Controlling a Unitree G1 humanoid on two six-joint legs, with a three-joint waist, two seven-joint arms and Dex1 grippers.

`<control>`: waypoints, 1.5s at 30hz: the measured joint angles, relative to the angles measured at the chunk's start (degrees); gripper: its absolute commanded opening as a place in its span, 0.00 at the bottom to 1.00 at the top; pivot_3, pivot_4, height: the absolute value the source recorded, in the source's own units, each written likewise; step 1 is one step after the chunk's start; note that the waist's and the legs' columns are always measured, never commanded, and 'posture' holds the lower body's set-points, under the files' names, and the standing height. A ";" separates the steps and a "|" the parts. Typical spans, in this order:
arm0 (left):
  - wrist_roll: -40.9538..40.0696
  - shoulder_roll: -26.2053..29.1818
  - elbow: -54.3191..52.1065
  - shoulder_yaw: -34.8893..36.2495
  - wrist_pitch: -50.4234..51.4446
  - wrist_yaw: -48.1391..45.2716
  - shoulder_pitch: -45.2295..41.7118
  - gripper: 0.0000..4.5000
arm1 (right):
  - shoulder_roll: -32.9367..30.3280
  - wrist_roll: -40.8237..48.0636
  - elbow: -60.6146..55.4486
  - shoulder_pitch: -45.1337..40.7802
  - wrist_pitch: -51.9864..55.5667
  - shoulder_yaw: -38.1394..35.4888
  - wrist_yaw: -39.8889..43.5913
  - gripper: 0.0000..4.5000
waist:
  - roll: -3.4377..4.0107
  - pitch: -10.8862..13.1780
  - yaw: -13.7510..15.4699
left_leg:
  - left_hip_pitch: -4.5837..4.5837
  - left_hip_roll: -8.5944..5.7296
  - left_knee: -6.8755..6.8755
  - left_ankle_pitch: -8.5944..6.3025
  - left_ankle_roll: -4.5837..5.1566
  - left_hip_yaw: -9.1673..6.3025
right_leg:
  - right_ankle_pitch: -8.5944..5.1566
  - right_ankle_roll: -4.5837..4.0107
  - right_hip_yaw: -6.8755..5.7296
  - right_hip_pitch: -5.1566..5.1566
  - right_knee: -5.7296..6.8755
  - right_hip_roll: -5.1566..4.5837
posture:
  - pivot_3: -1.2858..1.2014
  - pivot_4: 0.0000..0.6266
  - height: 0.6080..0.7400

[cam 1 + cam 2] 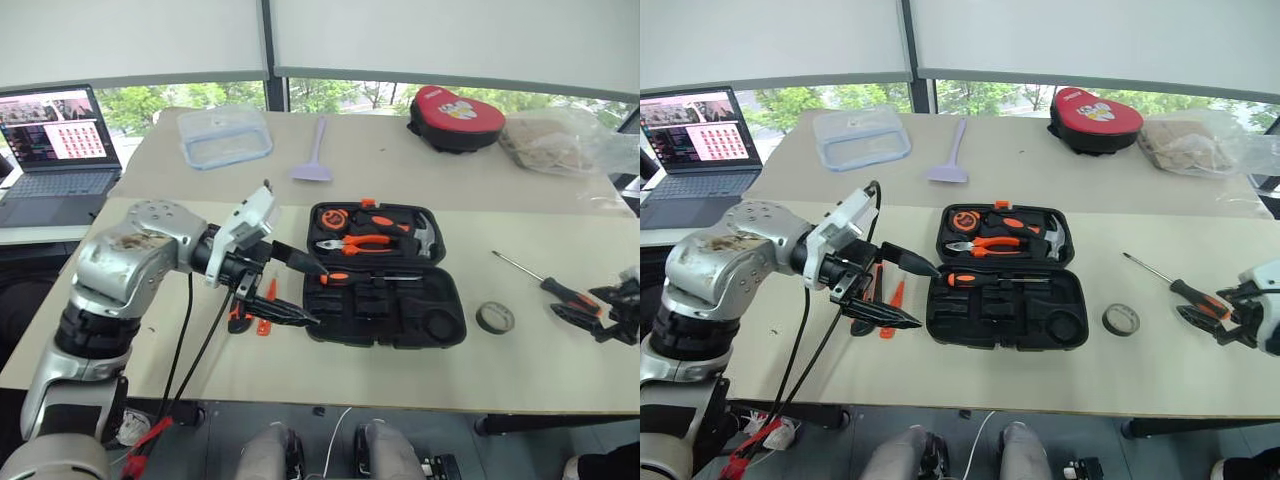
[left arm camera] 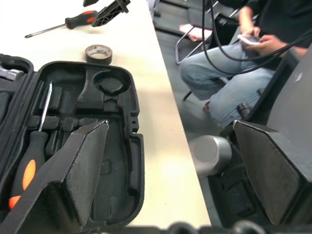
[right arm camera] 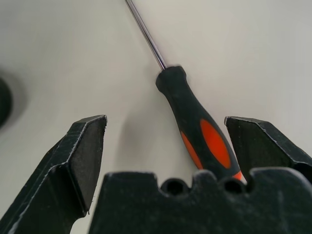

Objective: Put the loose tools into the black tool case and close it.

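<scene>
The right gripper point(image 3: 165, 146) is spread wide, empty, its fingers either side of a loose screwdriver's handle point(image 3: 200, 129) lying on the table point(image 1: 300, 375). The left gripper point(image 1: 290, 290) is also released, holding nothing, at the left edge of the black tool case point(image 1: 385, 300), which lies open. 1 screwdriver point(image 1: 365, 277) already sits in its slot. Left to do, by my reading: the screwdriver on the right, the tape roll point(image 1: 494, 317) beside the case, small orange tools point(image 1: 266, 305) by the left gripper, then shutting the lid.
</scene>
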 measured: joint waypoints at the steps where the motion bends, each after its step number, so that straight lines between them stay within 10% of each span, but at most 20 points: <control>1: -0.31 0.46 -0.56 0.10 0.00 0.53 0.40 1.00 | 0.09 -0.49 1.89 -1.25 -0.47 0.64 0.20 0.91 | 0.01 0.00 -0.03 | 0.01 0.00 -0.01 0.00 -0.01 0.00 | 0.00 0.00 0.00 0.00 0.00 0.01 | 0.52 0.24 0.93; 11: -0.67 2.54 -1.69 -0.27 -1.49 3.34 1.85 1.00 | 0.76 -0.64 6.52 -2.07 -3.18 1.69 6.60 0.22 | 0.07 -0.01 0.02 | 0.02 0.00 -0.03 0.01 -0.03 0.01 | -0.01 0.00 -0.02 0.03 0.00 0.00 | 0.52 0.24 0.93; 20: -0.63 3.62 -0.47 -1.19 -3.53 2.39 1.43 1.00 | -1.76 13.26 -30.70 6.69 13.65 -3.44 14.97 0.22 | 0.47 -0.01 -0.29 | 0.10 0.08 -0.08 0.00 -0.12 0.00 | -0.03 -0.04 0.08 -0.02 0.09 0.04 | 0.52 0.24 0.93; 25: 1.61 3.62 1.85 -3.20 -7.03 1.52 1.21 1.00 | -1.06 13.91 -45.75 0.78 14.57 5.97 17.97 0.22 | 0.43 0.02 0.13 | 0.07 0.03 -0.08 -0.02 -0.15 0.00 | -0.05 -0.07 0.01 -0.04 0.07 0.02 | 0.52 0.24 0.93; 33: 4.59 2.29 5.77 -5.60 -11.52 1.22 -0.83 1.00 | 4.58 -0.55 -36.43 -11.29 -1.52 22.70 20.64 0.22 | 0.36 0.06 1.00 | -0.29 -0.05 0.03 0.00 -0.11 0.04 | -0.04 -0.07 -0.11 -0.32 0.08 0.04 | 0.52 0.24 0.93; 44: 5.94 1.92 6.65 -5.78 -13.26 1.17 -1.35 1.00 | 5.66 -7.82 -26.51 -13.08 -15.62 26.07 22.00 0.22 | 0.36 0.07 0.72 | -0.22 -0.03 0.03 0.00 -0.11 0.06 | -0.07 -0.02 -0.12 -0.28 0.12 0.05 | 0.52 0.24 0.93; 45: 6.02 1.80 7.03 -5.78 -13.65 1.18 -1.35 1.00 | 5.93 -8.02 -25.88 -13.27 -16.38 26.07 21.93 0.34 | 0.36 0.07 0.73 | -0.21 -0.03 0.03 0.00 -0.12 0.06 | -0.07 -0.03 -0.12 -0.27 0.12 0.04 | 0.52 0.24 0.93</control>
